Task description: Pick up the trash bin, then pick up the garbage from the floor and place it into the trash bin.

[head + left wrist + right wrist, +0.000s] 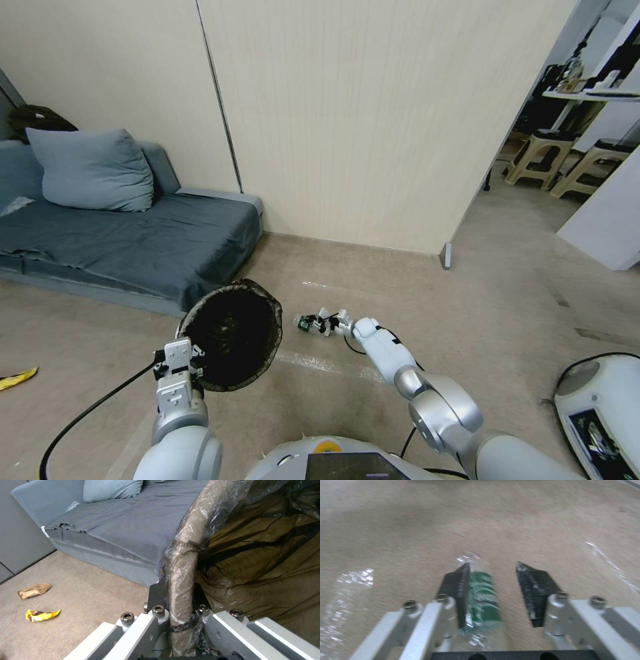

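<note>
Holding the trash bin [230,337] tilted off the floor beside the sofa [127,247], your left gripper [180,620] is clamped on its bag-covered rim. Your right gripper [493,590] reaches low over the carpet with its jaws partly open above the bottle [483,597], which lies below them toward the left finger, not yet squeezed. Your left wrist view has a brown paper bag [33,590] and a yellow packet [41,615] lying on the floor near the sofa.

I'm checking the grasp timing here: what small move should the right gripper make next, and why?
Probably open the right gripper wider, shift it left and lower it around the bottle on the floor: its left finger is over the bottle's edge. The left gripper holds the bin by its rim.
</note>
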`<state>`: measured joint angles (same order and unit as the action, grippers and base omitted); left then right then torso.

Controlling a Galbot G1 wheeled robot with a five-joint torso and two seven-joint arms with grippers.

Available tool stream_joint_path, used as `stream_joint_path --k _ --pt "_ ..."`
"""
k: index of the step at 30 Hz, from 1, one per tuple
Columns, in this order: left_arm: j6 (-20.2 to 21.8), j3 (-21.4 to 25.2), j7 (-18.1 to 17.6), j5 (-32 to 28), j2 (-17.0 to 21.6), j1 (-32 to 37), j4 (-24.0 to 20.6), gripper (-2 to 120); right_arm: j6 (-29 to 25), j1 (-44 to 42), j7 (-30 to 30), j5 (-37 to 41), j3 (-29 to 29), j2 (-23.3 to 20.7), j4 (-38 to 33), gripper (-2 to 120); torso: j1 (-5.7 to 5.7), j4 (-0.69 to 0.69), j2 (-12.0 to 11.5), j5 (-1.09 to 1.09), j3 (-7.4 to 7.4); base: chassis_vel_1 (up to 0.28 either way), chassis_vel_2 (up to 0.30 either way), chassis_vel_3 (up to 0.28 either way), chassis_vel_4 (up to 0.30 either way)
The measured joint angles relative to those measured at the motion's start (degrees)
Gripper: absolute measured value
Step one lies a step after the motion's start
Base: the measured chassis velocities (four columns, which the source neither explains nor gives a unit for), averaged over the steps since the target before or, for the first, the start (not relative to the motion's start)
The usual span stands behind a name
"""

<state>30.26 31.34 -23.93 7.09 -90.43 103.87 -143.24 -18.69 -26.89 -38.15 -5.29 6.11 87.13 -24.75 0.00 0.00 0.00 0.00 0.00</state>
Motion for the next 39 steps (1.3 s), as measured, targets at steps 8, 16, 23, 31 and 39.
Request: stream_joint_path --k 8,16,23,31,39 --pt "0.00 -0.20 0.00 -0.03 0.12 -0.17 0.00 0 1.39 -0.07 1.23 -0.51 0.76 -0.51 1.70 78 0.00 0.00 0.00 0.00 0.00 0.000 0.000 0.000 0.000" --pt "0.01 -0.45 0.00 0.11 -0.06 -0.24 0.00 0 3.04 0.07 2.12 -1.18 1.34 -0.15 2.85 100 0.00 0.00 0.00 -0.01 0.00 0.000 0.000 0.000 0.000" --pt "0.01 -0.87 0.00 0.66 -0.27 -0.25 0.00 0 3.41 0.03 2.62 -1.31 1.04 1.00 2.87 107 0.00 0.01 0.00 0.00 0.00 0.000 0.000 0.000 0.000" --pt "0.01 -0.89 0.02 1.26 -0.45 -0.05 0.00 0 3.82 0.49 3.04 -1.95 0.48 1.60 3.01 103 0.00 0.00 0.00 0.00 0.00 0.000 0.000 0.000 0.000" --pt "-0.02 -0.93 0.03 1.47 -0.59 -0.06 0.00 0 5.38 0.60 4.40 -2.25 -0.08 2.02 3.45 97 0.00 0.00 0.00 0.00 0.00 0.000 0.000 0.000 0.000"
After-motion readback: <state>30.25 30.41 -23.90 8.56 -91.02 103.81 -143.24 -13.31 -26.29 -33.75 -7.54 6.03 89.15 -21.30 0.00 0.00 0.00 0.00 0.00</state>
